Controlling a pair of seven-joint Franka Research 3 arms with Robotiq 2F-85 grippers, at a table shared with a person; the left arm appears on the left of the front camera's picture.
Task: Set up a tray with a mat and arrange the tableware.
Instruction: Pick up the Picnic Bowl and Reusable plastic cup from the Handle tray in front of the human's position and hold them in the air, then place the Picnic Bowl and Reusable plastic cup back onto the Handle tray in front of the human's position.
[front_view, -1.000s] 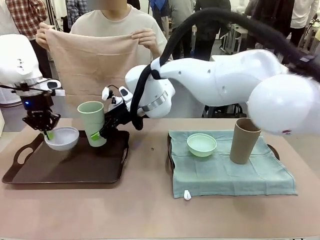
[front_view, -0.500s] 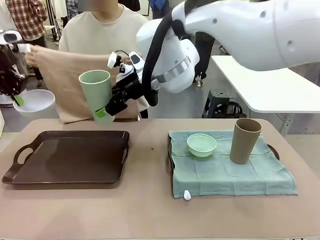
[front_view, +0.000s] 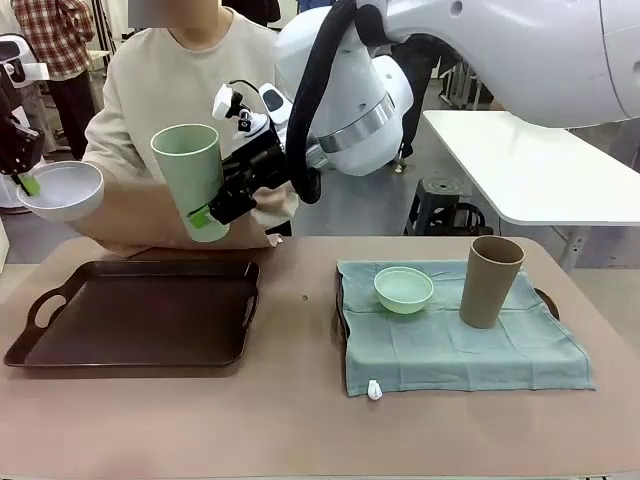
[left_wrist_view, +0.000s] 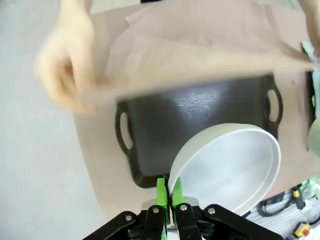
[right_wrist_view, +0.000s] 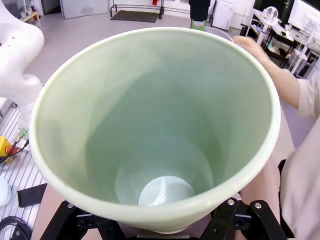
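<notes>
My left gripper (front_view: 28, 183) is shut on the rim of the small white bowl (front_view: 60, 190) and holds it in the air at the far left, above and beside the dark tray (front_view: 140, 312). In the left wrist view the green pads (left_wrist_view: 162, 191) pinch the bowl (left_wrist_view: 230, 165) over the tray (left_wrist_view: 195, 110). My right gripper (front_view: 205, 213) is shut on the pale-green tumbler (front_view: 190, 180), held tilted above the tray's far side; the right wrist view looks into the tumbler (right_wrist_view: 155, 125). A person lowers a tan mat (front_view: 150, 222) (left_wrist_view: 200, 50) at the tray's far edge.
On the right lies a green mat (front_view: 450, 345) over a second tray (front_view: 545, 298), with a mint-green bowl (front_view: 403, 289) and a tan-brown tumbler (front_view: 490, 281) on it. The person's blurred hand (left_wrist_view: 70, 70) moves near the dark tray's handle. A white table (front_view: 540, 180) stands behind.
Both grippers have lifted the bowl and the tumbler off the dark tray and hold them high. The person has brought the tan mat down from chest height toward the tray.
</notes>
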